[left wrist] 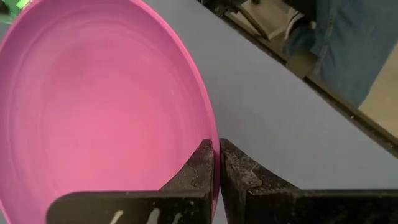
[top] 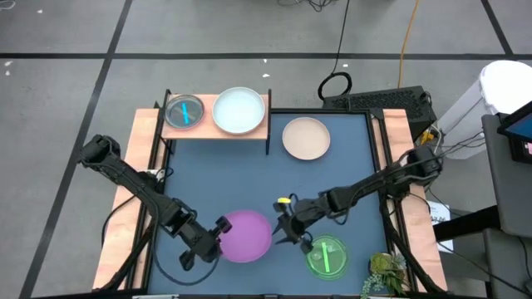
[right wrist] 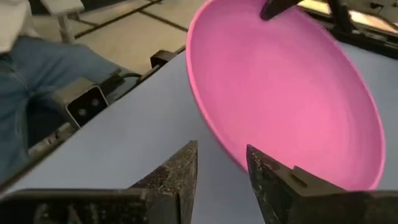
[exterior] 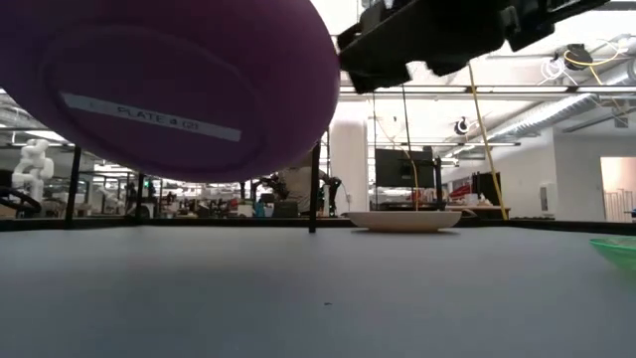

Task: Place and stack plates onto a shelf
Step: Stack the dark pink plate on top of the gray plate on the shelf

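While the left gripper (left wrist: 217, 163) pinches its rim, the round opaque purple plate (top: 246, 234) hangs above bare blue tabletop (top: 224, 170), right gripper (right wrist: 222, 163) parted alongside.

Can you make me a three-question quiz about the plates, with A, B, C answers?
1. Where is the cream plate?
A. On the table beside the shelf
B. On the shelf
C. In an end effector

2. How many plates sit on the shelf?
A. None
B. Two
C. Four

3. What is happening to the purple plate?
A. It lies flat on the table
B. It is stacked on the green plate
C. The left end effector pinches its rim and holds it up

Answers:
1 A, the high view shows it on the blue table top, just right of the shelf.
2 B, a cyan plate and a white plate sit there side by side.
3 C, the left wrist view shows the fingers shut on the rim, and the low view shows the plate off the table.
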You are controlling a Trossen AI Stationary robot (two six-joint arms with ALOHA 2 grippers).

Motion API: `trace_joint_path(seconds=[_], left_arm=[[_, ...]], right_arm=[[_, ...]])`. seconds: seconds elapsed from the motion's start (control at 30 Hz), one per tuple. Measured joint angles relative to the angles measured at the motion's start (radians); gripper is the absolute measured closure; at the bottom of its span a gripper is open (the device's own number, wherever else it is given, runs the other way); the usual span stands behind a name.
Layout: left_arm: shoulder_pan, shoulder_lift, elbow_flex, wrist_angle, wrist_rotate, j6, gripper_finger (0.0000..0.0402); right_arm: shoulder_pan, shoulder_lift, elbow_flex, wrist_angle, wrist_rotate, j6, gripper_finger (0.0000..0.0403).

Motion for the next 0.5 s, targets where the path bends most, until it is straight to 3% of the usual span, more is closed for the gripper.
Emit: trace_joint_path(seconds=[0.3,0.5], left_arm=[[0.022,0.0,0.0,0.009,0.103,-0.013,0.0391],[0.028,0.0,0.0,0.017,0.11,0.021,0.0391]], right_arm=[[0.014,0.094,0.096,-0.062,0.003,-0.119,0.0302],[0.021,0.094,0.098,-0.065,-0.022,-0.163,0.033]])
